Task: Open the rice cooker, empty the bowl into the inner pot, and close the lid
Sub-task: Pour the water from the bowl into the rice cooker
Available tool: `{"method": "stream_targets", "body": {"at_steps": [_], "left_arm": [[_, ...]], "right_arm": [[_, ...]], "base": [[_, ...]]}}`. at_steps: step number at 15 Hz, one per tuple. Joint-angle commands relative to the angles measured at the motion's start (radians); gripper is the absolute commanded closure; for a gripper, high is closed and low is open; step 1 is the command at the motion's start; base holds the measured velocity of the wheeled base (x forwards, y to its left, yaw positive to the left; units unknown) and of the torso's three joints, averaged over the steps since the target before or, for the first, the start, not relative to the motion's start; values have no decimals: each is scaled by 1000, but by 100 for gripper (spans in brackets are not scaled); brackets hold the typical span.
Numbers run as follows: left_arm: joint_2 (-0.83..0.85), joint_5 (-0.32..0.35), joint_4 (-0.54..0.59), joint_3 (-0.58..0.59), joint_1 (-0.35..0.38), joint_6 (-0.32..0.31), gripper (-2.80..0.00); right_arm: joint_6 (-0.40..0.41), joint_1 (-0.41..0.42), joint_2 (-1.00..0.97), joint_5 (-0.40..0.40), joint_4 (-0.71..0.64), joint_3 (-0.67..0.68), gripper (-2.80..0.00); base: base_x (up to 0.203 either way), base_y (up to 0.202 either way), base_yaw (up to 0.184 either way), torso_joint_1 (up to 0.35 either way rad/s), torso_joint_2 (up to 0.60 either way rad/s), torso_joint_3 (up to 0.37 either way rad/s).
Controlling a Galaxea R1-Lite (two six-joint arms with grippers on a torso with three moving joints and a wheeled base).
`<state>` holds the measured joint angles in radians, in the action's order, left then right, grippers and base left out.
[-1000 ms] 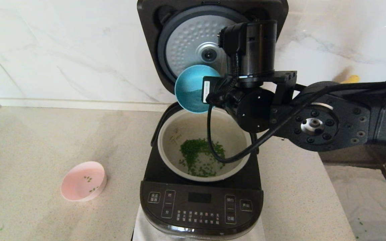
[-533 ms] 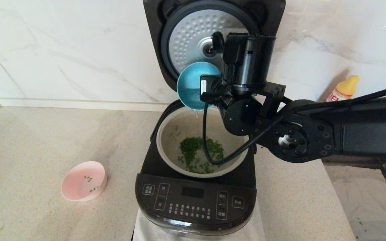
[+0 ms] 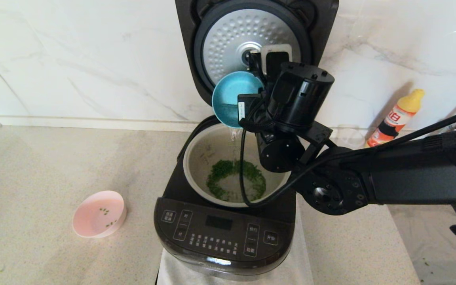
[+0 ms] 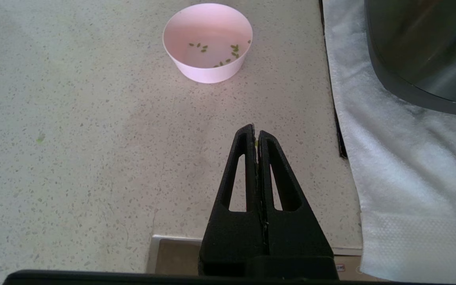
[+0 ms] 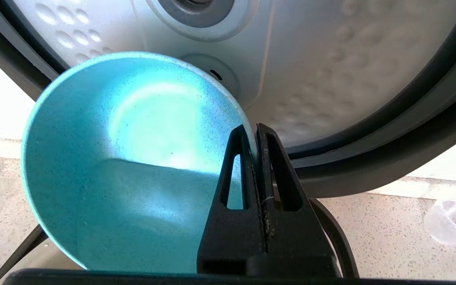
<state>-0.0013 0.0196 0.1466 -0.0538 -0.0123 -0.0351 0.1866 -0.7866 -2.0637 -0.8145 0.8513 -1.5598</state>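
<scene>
Two bowls, one rice cooker and one bottle appear in the head view. The rice cooker (image 3: 220, 221) stands on a white cloth (image 3: 303, 257) at the front edge of the bench (image 3: 46, 158), its lid (image 3: 251, 43) raised upright against the back wall with the dimpled silver underside facing forward. The inner pot (image 3: 200, 158) sits in the cooker body and holds a ring of chopped green herbs (image 3: 232, 178). The right gripper (image 3: 251, 105) reaches in from the right edge and holds the blue bowl (image 3: 230, 97) by its rim, tilted over the back rim of the pot; a thin stream of water (image 3: 234, 138) falls from the bowl's lower lip into the pot. One pink bowl (image 3: 99, 213) stands upright on the bench, well apart from the cooker toward the left edge, with a few green flecks inside. One yellow-capped bottle (image 3: 396, 118) stands at the back edge on the right.

Left wrist view: the left gripper (image 4: 256, 132) hangs above bare bench with its two fingers pressed together and holding nothing; the pink bowl (image 4: 207, 41) lies beyond its tips, apart from them, and the cloth (image 4: 402, 158) and the cooker's side (image 4: 422, 51) are alongside.

Right wrist view: the right gripper (image 5: 255, 134) is clamped narrowly on the rim of the blue bowl (image 5: 125, 166), one finger inside and one outside. Water lies in the bowl's lower half, and the lid's underside (image 5: 331, 63) fills the background just behind.
</scene>
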Motion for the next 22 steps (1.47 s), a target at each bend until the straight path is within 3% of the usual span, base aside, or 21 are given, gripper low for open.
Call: {"method": "stream_targets", "body": {"at_steps": [1, 7, 12, 18, 22], "left_arm": [[1, 0, 1, 0, 0, 0, 0], [0, 0, 1, 0, 0, 0, 0], [0, 0, 1, 0, 0, 0, 0], [0, 0, 1, 0, 0, 0, 0], [0, 0, 1, 0, 0, 0, 0]], "right_arm": [[1, 0, -3, -5, 6, 4, 0], [14, -29, 14, -5, 72, 84, 0], [133, -46, -20, -4, 300, 179, 0], [153, -79, -22, -3, 371, 221, 0], [234, -95, -39, 0, 507, 253, 0]], "base": [[0, 0, 0, 0, 0, 0], [0, 0, 0, 0, 0, 0], [0, 0, 0, 0, 0, 0], [0, 0, 0, 0, 0, 0], [0, 0, 0, 0, 0, 0]]}}
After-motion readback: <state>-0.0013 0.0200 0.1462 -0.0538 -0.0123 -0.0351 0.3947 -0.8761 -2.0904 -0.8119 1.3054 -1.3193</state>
